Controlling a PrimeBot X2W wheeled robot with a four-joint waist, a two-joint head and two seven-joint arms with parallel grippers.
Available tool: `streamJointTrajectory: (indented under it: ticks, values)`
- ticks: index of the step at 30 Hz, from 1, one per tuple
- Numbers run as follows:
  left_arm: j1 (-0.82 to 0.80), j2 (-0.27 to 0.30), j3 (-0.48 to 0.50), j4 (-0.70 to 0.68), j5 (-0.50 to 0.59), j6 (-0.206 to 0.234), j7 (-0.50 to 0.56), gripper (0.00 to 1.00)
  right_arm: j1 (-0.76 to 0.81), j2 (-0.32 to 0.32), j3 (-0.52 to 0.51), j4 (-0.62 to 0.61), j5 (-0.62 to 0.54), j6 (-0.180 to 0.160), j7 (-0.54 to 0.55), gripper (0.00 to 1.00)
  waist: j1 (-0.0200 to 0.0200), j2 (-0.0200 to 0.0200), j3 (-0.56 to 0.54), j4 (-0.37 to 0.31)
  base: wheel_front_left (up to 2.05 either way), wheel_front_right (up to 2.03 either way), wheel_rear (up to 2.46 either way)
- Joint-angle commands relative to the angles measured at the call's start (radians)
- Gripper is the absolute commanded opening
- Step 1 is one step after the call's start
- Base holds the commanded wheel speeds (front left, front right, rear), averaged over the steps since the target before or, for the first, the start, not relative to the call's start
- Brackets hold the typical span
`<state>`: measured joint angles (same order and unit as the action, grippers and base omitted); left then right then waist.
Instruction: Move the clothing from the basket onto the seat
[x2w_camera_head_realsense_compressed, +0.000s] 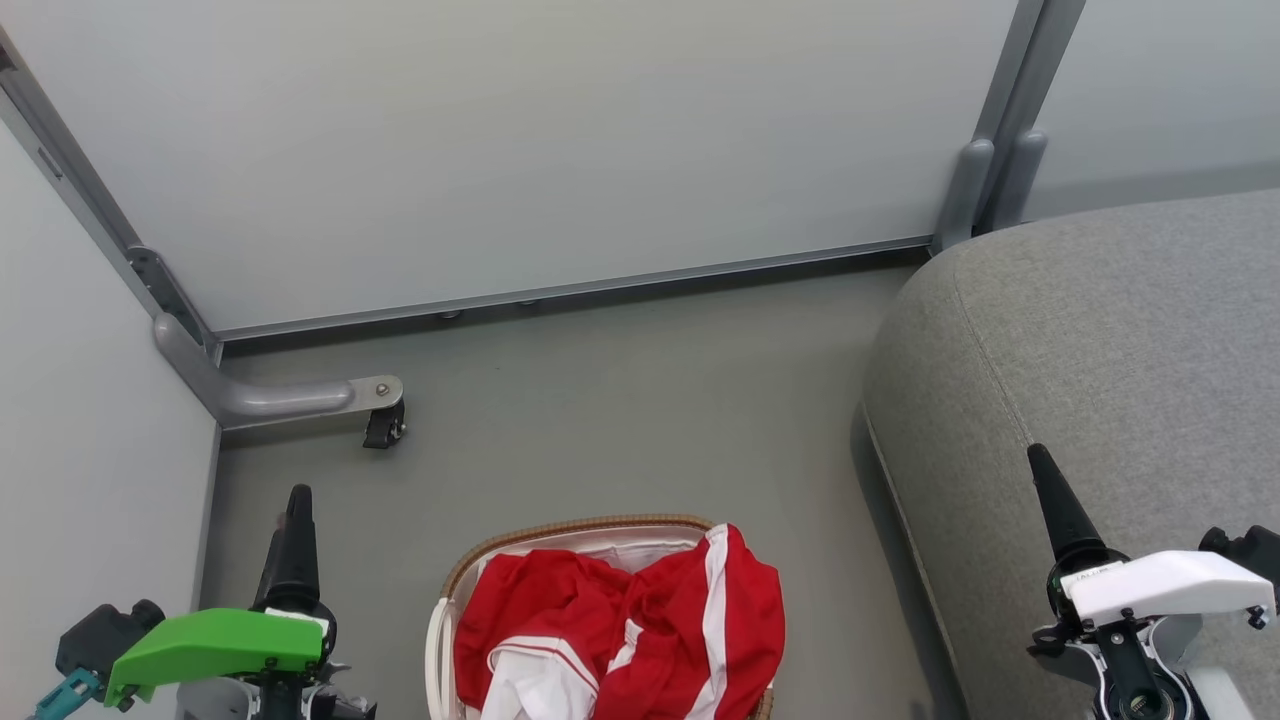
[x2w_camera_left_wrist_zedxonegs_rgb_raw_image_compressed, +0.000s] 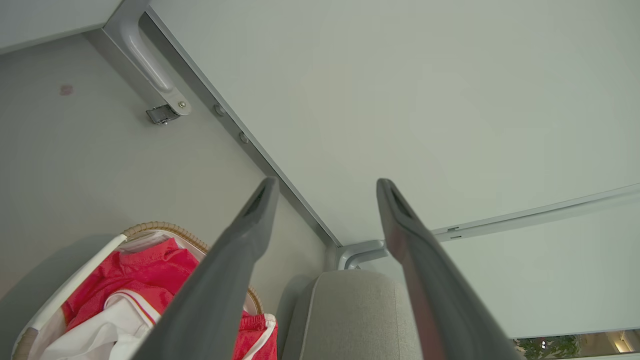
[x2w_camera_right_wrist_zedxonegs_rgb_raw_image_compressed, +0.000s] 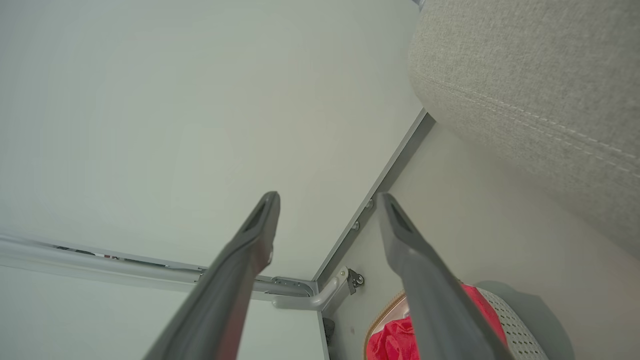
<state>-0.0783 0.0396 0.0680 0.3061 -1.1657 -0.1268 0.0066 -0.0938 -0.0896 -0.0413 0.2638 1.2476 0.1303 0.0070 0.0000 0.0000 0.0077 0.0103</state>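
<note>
Clothing (x2w_camera_head_realsense_compressed: 650, 620) in basket (x2w_camera_head_realsense_compressed: 580, 524), bottom centre; bare floor (x2w_camera_head_realsense_compressed: 620, 400) above; seat (x2w_camera_head_realsense_compressed: 1100, 350) edge right. Left gripper (x2w_camera_left_wrist_zedxonegs_rgb_raw_image_compressed: 325, 187), right gripper (x2w_camera_right_wrist_zedxonegs_rgb_raw_image_compressed: 327, 200) spread, empty. Seam (x2w_camera_right_wrist_zedxonegs_rgb_raw_image_compressed: 525, 112) clear at right wrist.

left gripper (x2w_camera_head_realsense_compressed: 298, 500): green cover (x2w_camera_head_realsense_compressed: 215, 645), teal fitting (x2w_camera_head_realsense_compressed: 65, 693) beside it, long dark grey tapered fingers (x2w_camera_left_wrist_zedxonegs_rgb_raw_image_compressed: 225, 280). right gripper (x2w_camera_head_realsense_compressed: 1040, 465): white cover (x2w_camera_head_realsense_compressed: 1165, 585) with small black screws, same fingers.

Cut off by edges
The basket (x2w_camera_head_realsense_compressed: 560, 527) and clothing (x2w_camera_head_realsense_compressed: 650, 610) run off the bottom edge; the seat (x2w_camera_head_realsense_compressed: 1100, 340) runs off the right.
</note>
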Motion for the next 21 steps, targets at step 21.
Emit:
streamJointTrajectory:
  ticks: [21]
  values:
    - [-0.031, 0.029, -0.066, 0.014, 0.381, 0.023, -0.084, 1.0, -0.044, -0.043, 0.063, -0.014, -0.352, 0.0, -0.084, 1.0, 0.0, 0.0, -0.002, 0.009, 0.0, 0.0, 0.0]
